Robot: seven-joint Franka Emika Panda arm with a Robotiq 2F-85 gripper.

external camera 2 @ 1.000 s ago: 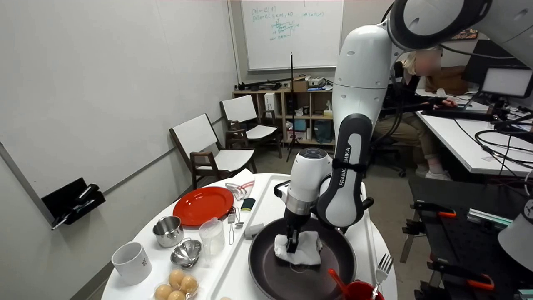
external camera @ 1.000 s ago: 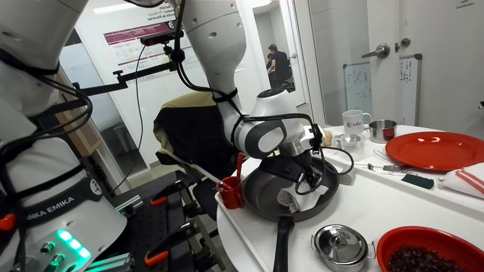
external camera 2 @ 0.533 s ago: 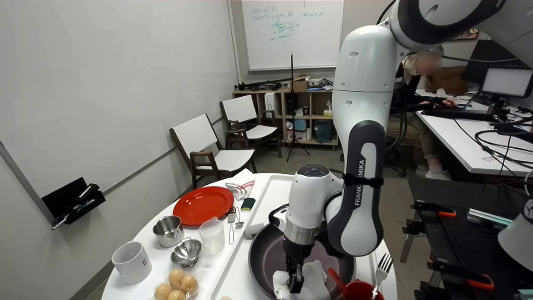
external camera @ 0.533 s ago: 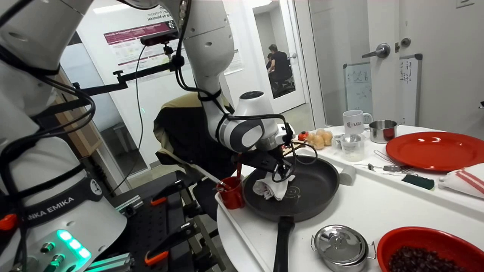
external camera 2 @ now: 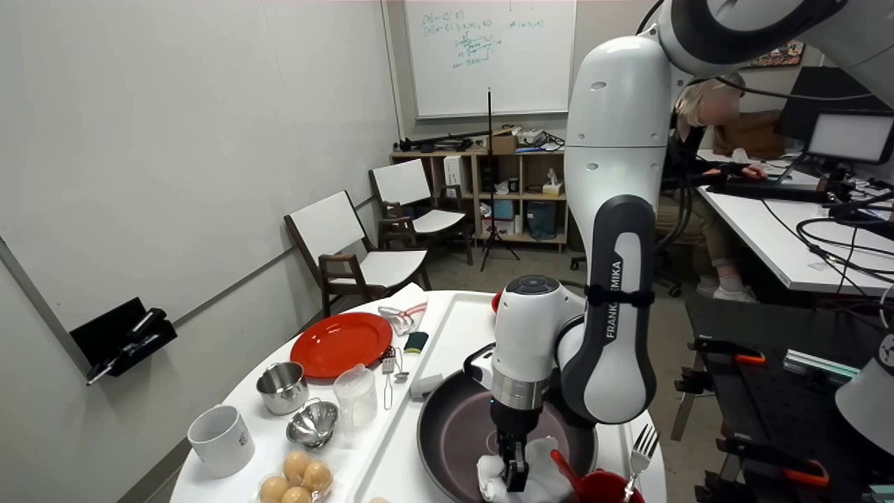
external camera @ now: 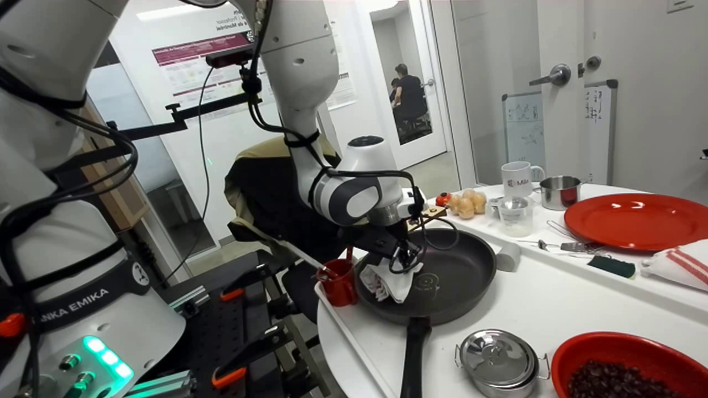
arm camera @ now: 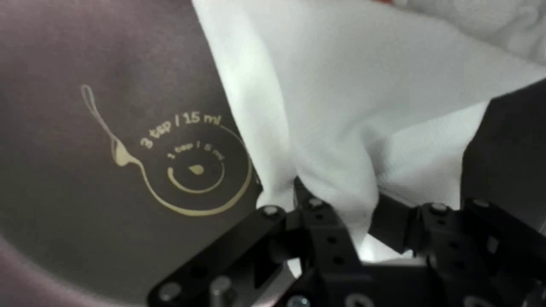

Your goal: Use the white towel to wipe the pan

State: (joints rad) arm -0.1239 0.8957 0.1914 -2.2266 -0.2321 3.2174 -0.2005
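In an exterior view: one pan (external camera: 464, 265), dark, its black handle (external camera: 412, 359) toward the lower edge. One white towel (external camera: 394, 283), crumpled, inside the pan at one side. One hand (external camera: 407, 263), low in the pan, meeting the white towel. One red cup (external camera: 340, 290), just beside the pan on that same side, a red utensil (external camera: 349, 251) standing in it. One steel pot (external camera: 498, 359), lidded. One red bowl (external camera: 647, 355), containing dark beans (external camera: 614, 381). One red plate (external camera: 636, 221); near it, a green sponge (external camera: 611, 265) and a striped cloth (external camera: 677, 262), white with red.

In an exterior view: one white tray (external camera 2: 454, 342), set on the tabletop (external camera 2: 271, 433), bearing the pan. Hand pointing down; white towel at its tip, partly hidden by the red utensil and red cup. One fork (external camera 2: 643, 450), tines up, at the red cup. Grouped on the tabletop: white mug (external camera 2: 223, 443), steel cup (external camera 2: 282, 391), clear jug (external camera 2: 357, 395), round tan items (external camera 2: 297, 475) in clear wrap, kind uncertain.

In the wrist view: hand clamped on the white towel, a fold gathered between its two fingers (arm camera: 322, 228); the rest spreading out beyond them. Printed marking (arm camera: 196, 169) on the pan floor, beside the white towel: rings, a spoon figure, lettering "3 tsp / 15 ml" and "1 tsp / 5 ml".
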